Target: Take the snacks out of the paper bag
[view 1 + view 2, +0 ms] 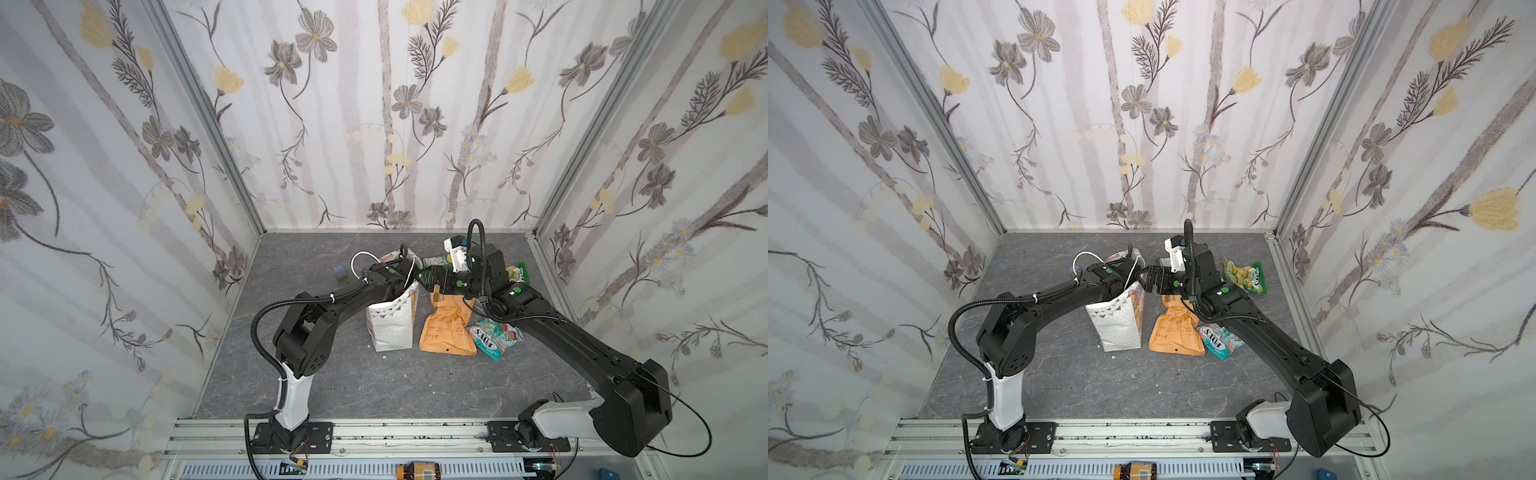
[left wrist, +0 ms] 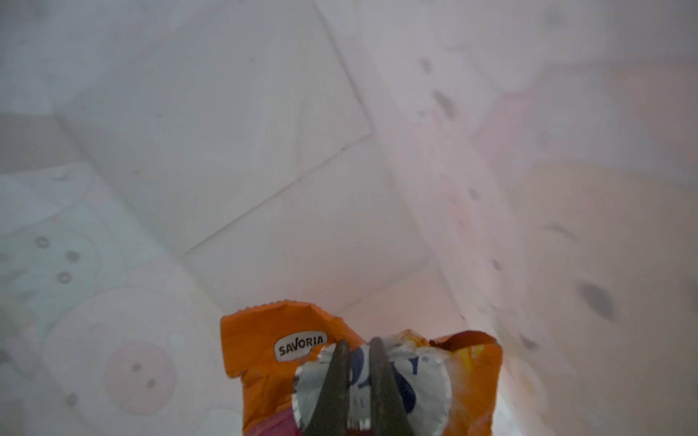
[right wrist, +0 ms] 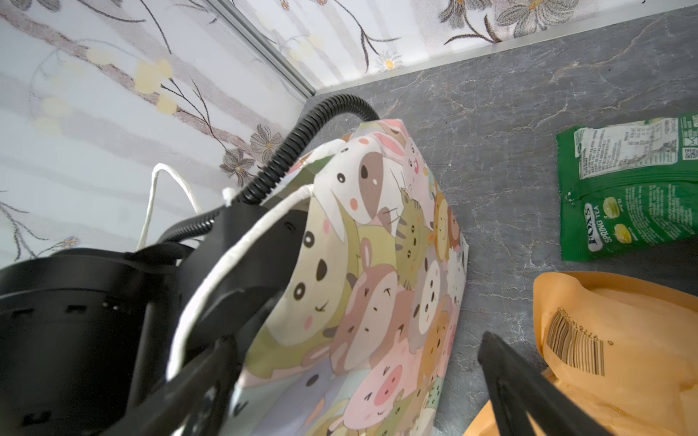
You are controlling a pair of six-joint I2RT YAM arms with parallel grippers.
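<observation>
- My left end effector (image 2: 357, 345), inside the paper bag (image 1: 390, 324), is clamped on an orange packet (image 2: 264, 358).
- My right end effector (image 1: 432, 277) gapes open beside it (holding nothing), so lifting could topple the bag.

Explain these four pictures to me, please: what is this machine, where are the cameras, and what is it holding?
It is a robot with a left arm and a right arm, both bolted to a rail in front of the table. Two pictures come from a camera pair high above, looking down on everything. The other two come from a small camera on each wrist. A white paper bag stands on the table. Beside it lie an orange pouch, a teal packet and a green packet. The left arm reaches into the bag, and its wrist view shows the left tool shut on an orange packet inside. The right tool is open at the bag's side, holding nothing.
</observation>
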